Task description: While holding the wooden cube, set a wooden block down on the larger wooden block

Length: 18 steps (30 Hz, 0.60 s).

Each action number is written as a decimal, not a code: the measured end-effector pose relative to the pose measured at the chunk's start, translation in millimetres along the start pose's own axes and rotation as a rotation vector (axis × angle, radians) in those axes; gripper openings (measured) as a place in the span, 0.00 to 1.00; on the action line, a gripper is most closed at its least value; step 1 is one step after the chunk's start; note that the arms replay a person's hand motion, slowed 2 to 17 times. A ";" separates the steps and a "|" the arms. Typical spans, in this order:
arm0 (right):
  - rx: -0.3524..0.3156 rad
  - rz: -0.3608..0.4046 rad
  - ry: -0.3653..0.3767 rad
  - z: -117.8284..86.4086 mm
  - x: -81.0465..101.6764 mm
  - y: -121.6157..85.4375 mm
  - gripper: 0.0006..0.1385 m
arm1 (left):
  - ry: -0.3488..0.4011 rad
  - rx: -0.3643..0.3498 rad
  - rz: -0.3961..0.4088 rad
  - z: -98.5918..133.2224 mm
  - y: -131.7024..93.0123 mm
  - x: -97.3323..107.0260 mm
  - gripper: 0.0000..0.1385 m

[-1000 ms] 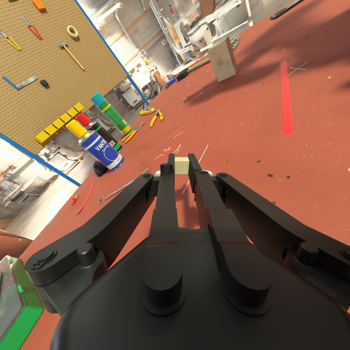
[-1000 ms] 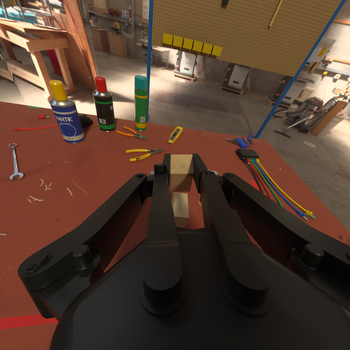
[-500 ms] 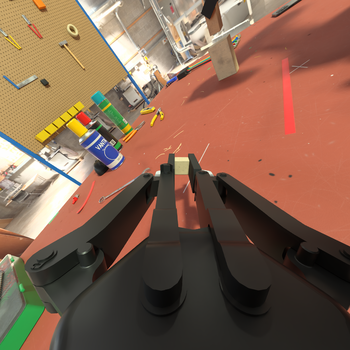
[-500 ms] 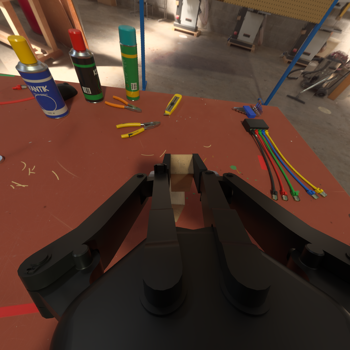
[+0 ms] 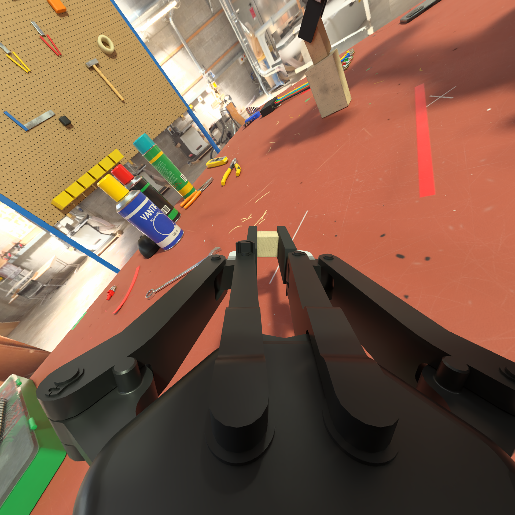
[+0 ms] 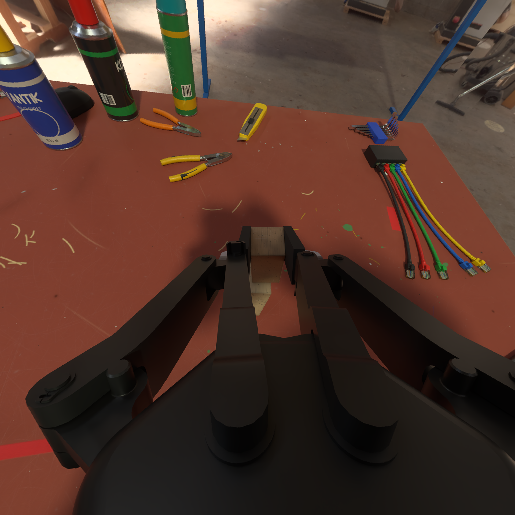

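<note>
My left gripper [image 5: 267,243] is shut on a small pale wooden cube [image 5: 267,244], held above the red table. My right gripper [image 6: 267,242] is shut on a wooden block [image 6: 267,241]; its darker underside shows between the fingers. The larger wooden block [image 6: 260,296] lies just beneath it, mostly hidden by the fingers. In the left wrist view, the larger block [image 5: 330,83] stands far off on the table, with the held block [image 5: 317,41] right on or just above its top; I cannot tell if they touch. The other gripper's black finger [image 5: 310,19] grips that block.
Three spray cans [image 6: 39,111] [image 6: 107,75] [image 6: 178,58] stand at the table's far edge. Orange pliers [image 6: 171,125], yellow pliers [image 6: 192,165], a yellow utility knife [image 6: 252,121], coloured cables [image 6: 429,220] and a hex key set [image 6: 374,131] lie ahead. A wrench [image 5: 181,274] lies left of my left gripper.
My right gripper has lowered with its block down onto or just above the larger block. My left gripper has barely moved and keeps hold of the cube.
</note>
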State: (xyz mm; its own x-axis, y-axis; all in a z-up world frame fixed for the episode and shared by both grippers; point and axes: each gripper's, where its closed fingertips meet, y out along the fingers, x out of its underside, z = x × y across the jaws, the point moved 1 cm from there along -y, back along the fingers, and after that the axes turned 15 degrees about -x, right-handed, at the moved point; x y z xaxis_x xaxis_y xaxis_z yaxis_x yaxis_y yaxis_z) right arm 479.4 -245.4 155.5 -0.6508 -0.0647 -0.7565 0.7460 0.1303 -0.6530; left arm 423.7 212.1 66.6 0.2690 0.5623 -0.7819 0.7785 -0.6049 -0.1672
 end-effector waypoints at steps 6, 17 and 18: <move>-0.010 0.008 -0.008 -4.8 -4.6 0.1 0.22 | -0.002 0.000 -0.002 -0.4 0.1 0.2 0.14; -0.023 0.034 -0.027 -14.4 -19.1 -3.9 0.26 | -0.008 -0.002 -0.003 -1.4 0.3 0.4 0.14; -0.023 0.034 -0.030 -15.2 -20.3 -4.3 0.26 | -0.008 -0.002 -0.003 -1.6 0.3 0.5 0.14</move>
State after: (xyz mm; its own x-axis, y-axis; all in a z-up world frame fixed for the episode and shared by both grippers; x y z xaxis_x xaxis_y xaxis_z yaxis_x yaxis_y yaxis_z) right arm 487.3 -229.6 174.3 -0.6200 -0.0895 -0.7795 0.7643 0.1555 -0.6258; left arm 425.0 213.1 67.1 0.2622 0.5594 -0.7863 0.7806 -0.6021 -0.1681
